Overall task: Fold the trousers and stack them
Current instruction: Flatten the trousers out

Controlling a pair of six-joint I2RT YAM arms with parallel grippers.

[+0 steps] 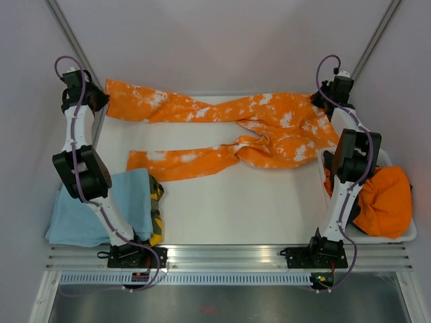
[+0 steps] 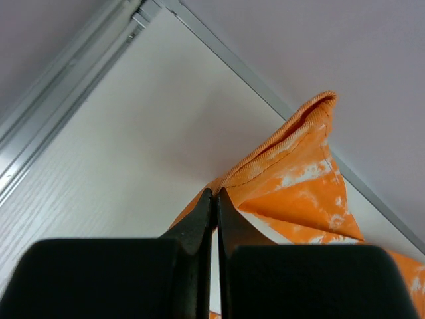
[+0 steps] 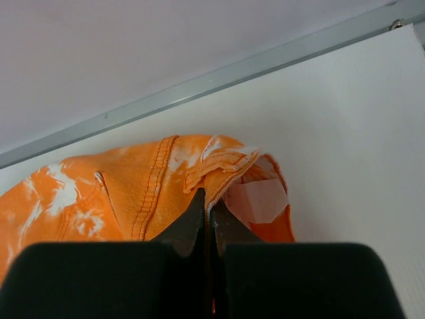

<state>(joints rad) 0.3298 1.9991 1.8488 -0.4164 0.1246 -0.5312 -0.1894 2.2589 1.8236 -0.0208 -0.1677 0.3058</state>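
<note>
The trousers [image 1: 269,124], bright orange with white blotches, lie stretched across the far half of the table, waist at the right and two legs running left. My left gripper [image 1: 96,101] is at the far left corner, shut on the hem of the upper leg. In the left wrist view the gripper [image 2: 214,193] pinches the hem edge of the trousers [image 2: 292,173]. My right gripper [image 1: 322,101] is at the far right, shut on the waistband. The right wrist view shows that gripper [image 3: 206,199] clamped on the waistband seam of the trousers [image 3: 133,193], beside a white label [image 3: 255,199].
A light blue folded cloth [image 1: 94,208] lies at the near left with a camouflage garment [image 1: 156,202] beside it. A white bin [image 1: 404,235] at the right holds a plain orange garment [image 1: 387,198]. Metal rails [image 3: 199,86] edge the table against the back wall.
</note>
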